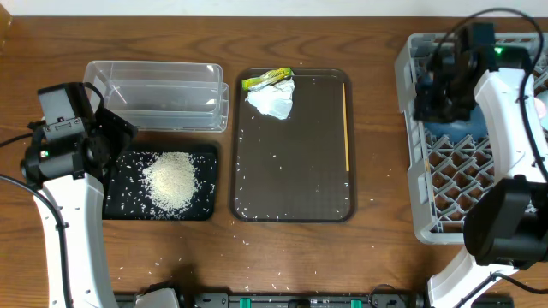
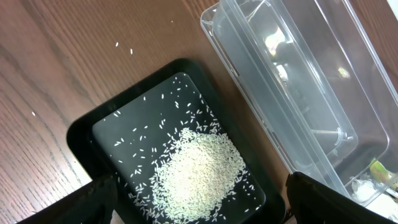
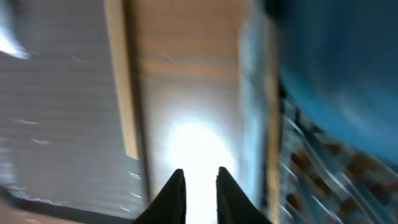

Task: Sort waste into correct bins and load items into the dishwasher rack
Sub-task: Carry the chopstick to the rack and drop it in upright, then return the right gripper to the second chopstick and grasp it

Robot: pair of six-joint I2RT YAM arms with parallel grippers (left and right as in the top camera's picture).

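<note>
Wooden table point(image 1: 377, 103) throughout, with loose white rice grains point(image 1: 171, 178) heaped in the black tray point(image 1: 120, 204) at lower left and the clear tub point(image 1: 154, 90) just above it. Centre frame, on the brown tray point(image 1: 291, 171): crumpled tissue point(image 1: 272, 101) and yellow-green wrapper point(image 1: 267, 79) touching near the top edge, chopsticks point(image 1: 346, 128) along the right side — dark-blue bowl point(image 1: 454, 135) in the grey rack point(image 1: 441, 201) at far right. Over the rice, left gripper point(image 2: 199, 180) with jaws spread wide; right gripper point(image 3: 199, 186) blurred, fingers point(image 3: 177, 193) drawn nearly together, a thin slit between, above the table strip beside the rack
</note>
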